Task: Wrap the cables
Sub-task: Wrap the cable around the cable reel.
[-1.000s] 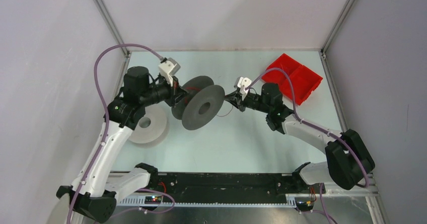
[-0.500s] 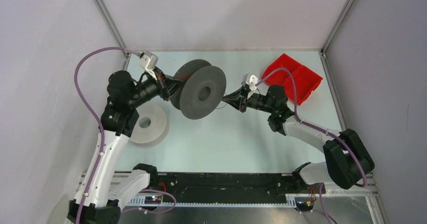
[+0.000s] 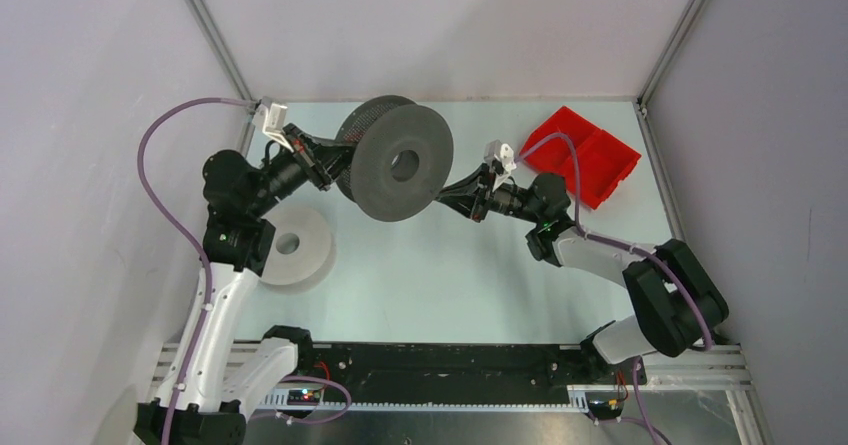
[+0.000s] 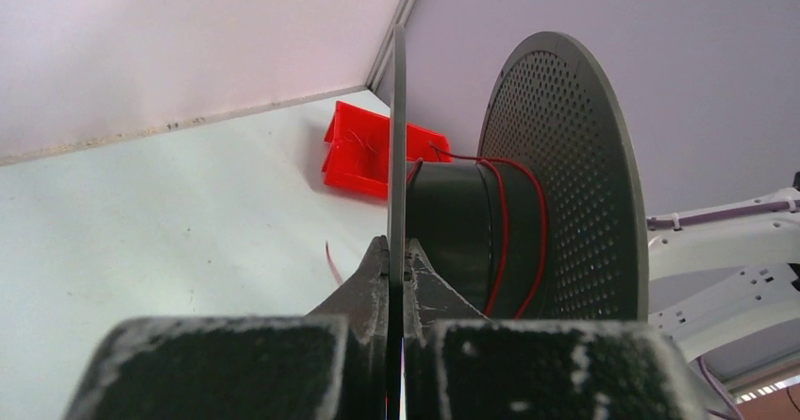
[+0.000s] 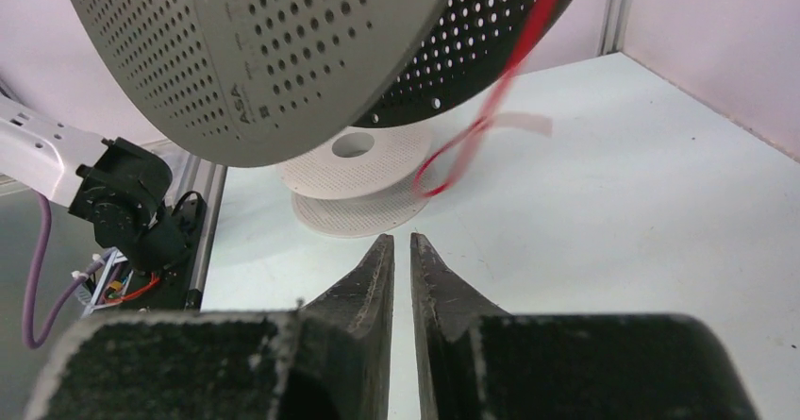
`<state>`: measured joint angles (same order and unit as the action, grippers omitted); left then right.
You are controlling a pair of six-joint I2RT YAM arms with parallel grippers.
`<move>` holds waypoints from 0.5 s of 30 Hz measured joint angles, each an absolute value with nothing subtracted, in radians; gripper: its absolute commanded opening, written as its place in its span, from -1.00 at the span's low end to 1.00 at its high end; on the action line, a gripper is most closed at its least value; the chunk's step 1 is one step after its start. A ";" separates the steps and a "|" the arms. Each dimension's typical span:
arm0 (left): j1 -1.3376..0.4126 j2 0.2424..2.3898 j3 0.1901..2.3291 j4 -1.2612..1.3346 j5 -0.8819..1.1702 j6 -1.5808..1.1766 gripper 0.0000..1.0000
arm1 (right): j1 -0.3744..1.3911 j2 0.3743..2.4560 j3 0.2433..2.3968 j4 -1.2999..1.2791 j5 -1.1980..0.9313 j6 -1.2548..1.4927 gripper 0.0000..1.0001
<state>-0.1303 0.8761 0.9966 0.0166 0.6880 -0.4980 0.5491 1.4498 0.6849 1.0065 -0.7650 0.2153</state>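
My left gripper (image 4: 397, 245) is shut on the thin edge of one flange of the dark grey spool (image 3: 400, 165), which it holds up in the air, clear of the table. A thin red cable (image 4: 500, 222) runs in a few turns round the spool's hub. Its loose end (image 5: 472, 142) hangs in a blurred loop under the spool, with a pale tab on it. My right gripper (image 5: 401, 241) sits just below and right of the spool (image 5: 283, 52). Its jaws stand a narrow gap apart with nothing between them. The white spool (image 3: 295, 247) lies flat on the table at the left.
A red bin (image 3: 590, 155) stands at the back right of the table. Enclosure walls and frame posts close in both sides and the back. The left arm's purple hose (image 3: 160, 175) loops out to the left.
The left arm has swung the dark grey spool up and towards the back, turning its flange to face the camera. The right gripper has risen a little and turned.
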 measured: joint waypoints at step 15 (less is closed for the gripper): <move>-0.128 0.862 0.961 0.115 0.688 -0.606 -1.00 | 0.551 1.486 0.648 1.218 -0.650 0.346 -0.10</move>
